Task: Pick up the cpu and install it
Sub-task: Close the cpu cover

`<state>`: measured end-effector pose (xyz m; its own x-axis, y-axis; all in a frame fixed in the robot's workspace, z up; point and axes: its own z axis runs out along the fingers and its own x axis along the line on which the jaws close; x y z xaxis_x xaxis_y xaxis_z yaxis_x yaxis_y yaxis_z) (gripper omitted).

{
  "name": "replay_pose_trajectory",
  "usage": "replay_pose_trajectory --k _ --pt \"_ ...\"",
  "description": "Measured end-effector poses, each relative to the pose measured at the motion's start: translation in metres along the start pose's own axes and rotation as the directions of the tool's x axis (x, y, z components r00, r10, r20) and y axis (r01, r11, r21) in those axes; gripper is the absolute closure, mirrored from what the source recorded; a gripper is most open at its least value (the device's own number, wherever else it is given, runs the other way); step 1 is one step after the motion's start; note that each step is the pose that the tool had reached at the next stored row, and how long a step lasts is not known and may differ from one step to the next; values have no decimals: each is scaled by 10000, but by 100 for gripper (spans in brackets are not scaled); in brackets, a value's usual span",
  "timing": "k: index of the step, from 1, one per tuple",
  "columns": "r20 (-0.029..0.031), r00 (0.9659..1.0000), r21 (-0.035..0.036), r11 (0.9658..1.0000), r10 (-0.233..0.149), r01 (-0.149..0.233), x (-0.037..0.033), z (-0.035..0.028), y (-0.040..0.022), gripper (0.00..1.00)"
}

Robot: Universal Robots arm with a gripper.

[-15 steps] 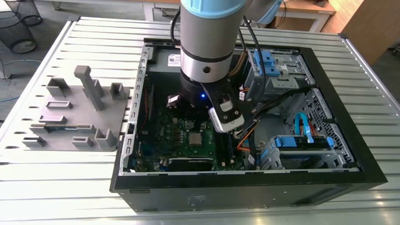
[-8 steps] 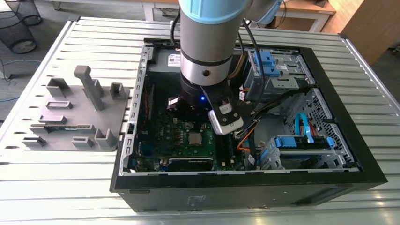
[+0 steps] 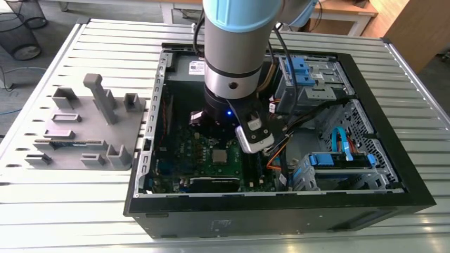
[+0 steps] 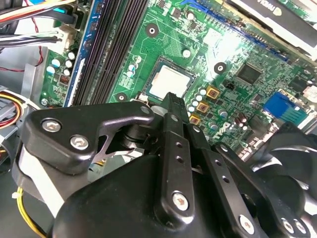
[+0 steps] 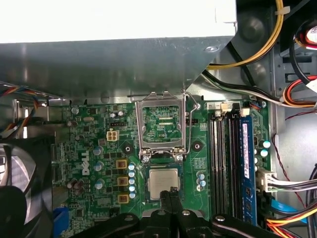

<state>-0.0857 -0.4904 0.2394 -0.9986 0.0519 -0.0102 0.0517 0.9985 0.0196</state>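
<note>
"Dull silver, square, right under my claw: that's the cpu, lying flat in its socket on the board."

"Are you holding it?"

"No. My claw is pinched narrow, the two fingers pressed together with nothing between them. In both wrist views the tips sit over the cpu's edge nearest me, not around it. Whether they touch the lid I can't tell."

"Which way does it lie from the tips?"

"Below and a little ahead. Most of the lid lies beyond the tips, away from my wrist. It's square, so there's no long axis to speak of. Its sides run in line with the socket's, and I judge it level."

"And the frame?"

"The frame stands tipped open, past the cpu's far side from my claw, so nothing covers the lid. The memory slots run alongside, off to one side of my claw, near the socket but apart from it."

"So the chip is in?"

"I'd judge it seated, with the frame not yet shut over it."
</note>
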Motion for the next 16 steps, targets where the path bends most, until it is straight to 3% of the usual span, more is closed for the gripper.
replay_pose_trajectory --k 16 --pt "0 10000 -1 10000 0 0 0 16 4 89"
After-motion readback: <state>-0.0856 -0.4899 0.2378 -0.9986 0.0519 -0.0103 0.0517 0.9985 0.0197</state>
